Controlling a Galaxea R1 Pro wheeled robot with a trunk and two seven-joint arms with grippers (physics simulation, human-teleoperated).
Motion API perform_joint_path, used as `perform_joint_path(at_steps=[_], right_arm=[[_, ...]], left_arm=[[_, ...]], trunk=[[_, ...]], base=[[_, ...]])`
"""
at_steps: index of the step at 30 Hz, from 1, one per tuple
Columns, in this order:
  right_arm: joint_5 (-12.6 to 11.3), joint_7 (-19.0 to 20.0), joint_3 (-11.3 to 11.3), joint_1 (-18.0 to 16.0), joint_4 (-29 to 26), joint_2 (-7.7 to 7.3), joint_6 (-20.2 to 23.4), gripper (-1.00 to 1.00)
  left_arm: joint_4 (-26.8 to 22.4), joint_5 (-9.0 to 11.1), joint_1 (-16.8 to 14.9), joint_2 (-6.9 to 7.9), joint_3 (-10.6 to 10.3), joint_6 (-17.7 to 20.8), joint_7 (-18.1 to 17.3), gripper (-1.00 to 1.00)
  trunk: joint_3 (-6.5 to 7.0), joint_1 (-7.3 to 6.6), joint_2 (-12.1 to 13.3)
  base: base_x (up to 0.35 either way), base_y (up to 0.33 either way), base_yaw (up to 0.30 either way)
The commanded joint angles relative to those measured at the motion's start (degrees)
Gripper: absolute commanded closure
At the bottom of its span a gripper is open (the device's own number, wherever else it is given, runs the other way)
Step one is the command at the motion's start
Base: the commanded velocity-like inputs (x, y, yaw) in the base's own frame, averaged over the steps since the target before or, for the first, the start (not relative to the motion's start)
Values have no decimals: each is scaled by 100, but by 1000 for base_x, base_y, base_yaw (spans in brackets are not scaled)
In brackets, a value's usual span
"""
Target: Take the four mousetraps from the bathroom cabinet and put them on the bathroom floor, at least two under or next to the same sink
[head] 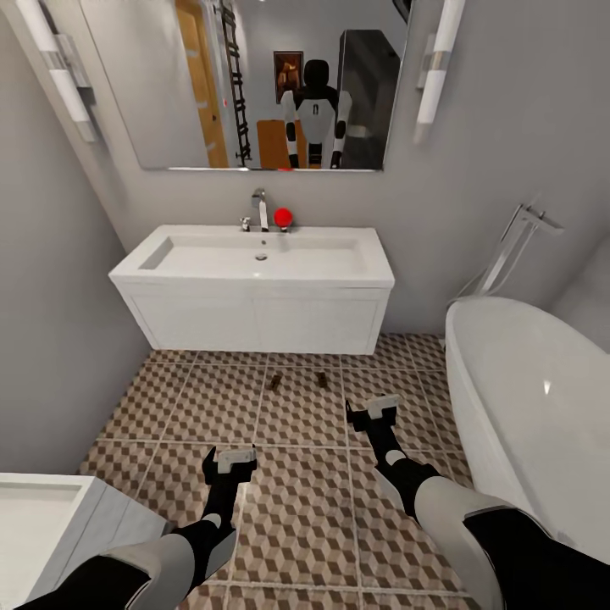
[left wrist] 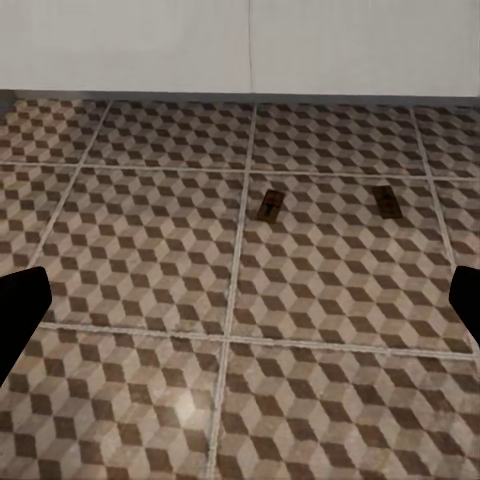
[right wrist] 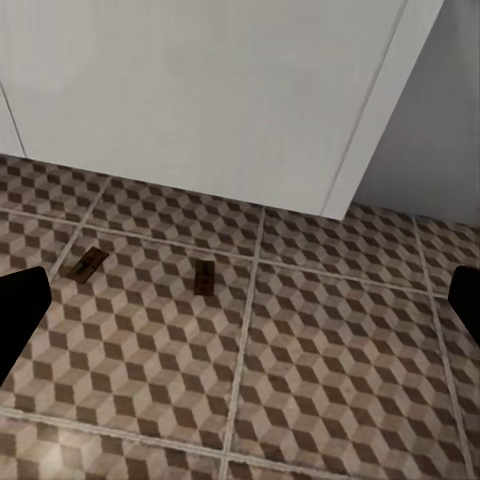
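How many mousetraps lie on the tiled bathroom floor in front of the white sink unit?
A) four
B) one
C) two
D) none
C: two mousetraps lie side by side but apart on the bathroom floor just in front of the sink unit.

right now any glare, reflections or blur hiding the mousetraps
Head view: the mirror reflects the robot, and the two mousetraps are tiny and soft. Left wrist view: faint sheen on the bathroom floor, traps clearer. Right wrist view: even light, slightly blurred.

Two mousetraps (head: 298, 380) before sink (head: 254, 258)
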Motion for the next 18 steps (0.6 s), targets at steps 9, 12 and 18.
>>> perform_joint_path(at_steps=[9, 12, 18], right_arm=[[58, -60, 21, -5, 8, 1, -2, -100], [58, -60, 21, -5, 8, 1, -2, -100], [58, -60, 21, -5, 8, 1, -2, -100]], left_arm=[[24, 58, -10, -5, -51, -35, 3, -100], [24, 58, -10, -5, -51, -35, 1, -100], [24, 58, -10, -5, -51, -35, 2, -100]], trunk=[[156, -197, 358], [210, -263, 478], [318, -395, 719]], base=[[0, 0, 0], [0, 0, 0], [0, 0, 0]])
